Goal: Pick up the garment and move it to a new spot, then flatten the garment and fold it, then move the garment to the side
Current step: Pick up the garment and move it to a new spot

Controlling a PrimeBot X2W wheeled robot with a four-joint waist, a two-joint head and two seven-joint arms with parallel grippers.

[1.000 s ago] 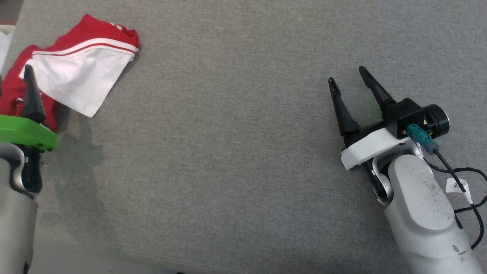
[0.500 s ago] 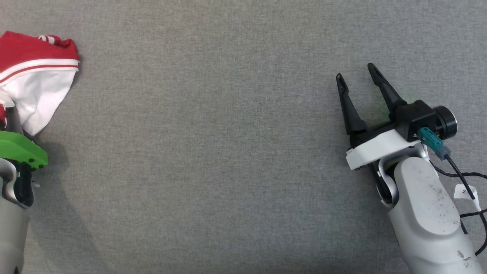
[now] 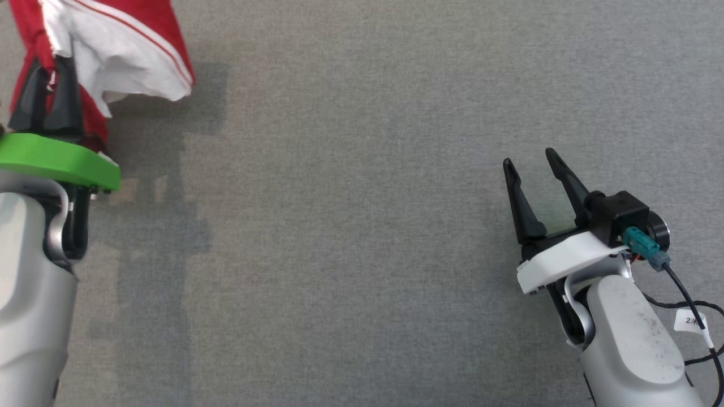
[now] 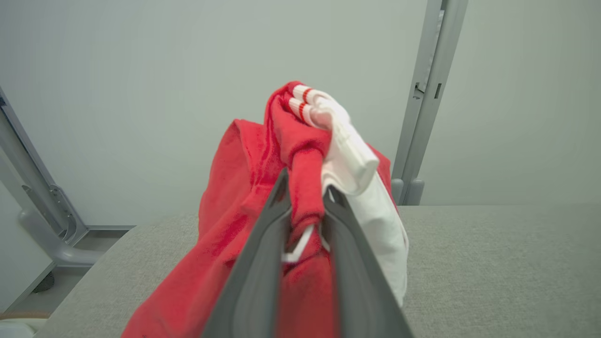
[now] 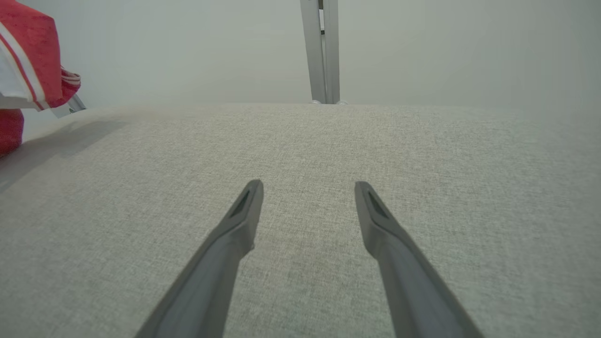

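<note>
**Left gripper (image 4: pixel 306 185) clamped on garment (image 3: pixel 130 51)**

The left jaws are almost together and pinch a red fold of the garment. The cloth, red and white, hangs from them at the far left of the table (image 3: pixel 362 226). The right gripper (image 3: pixel 529 158) is at the lower right, its jaws wide apart and holding nothing

The garment (image 3: pixel 124 56) runs off the head view's top-left edge.
</note>
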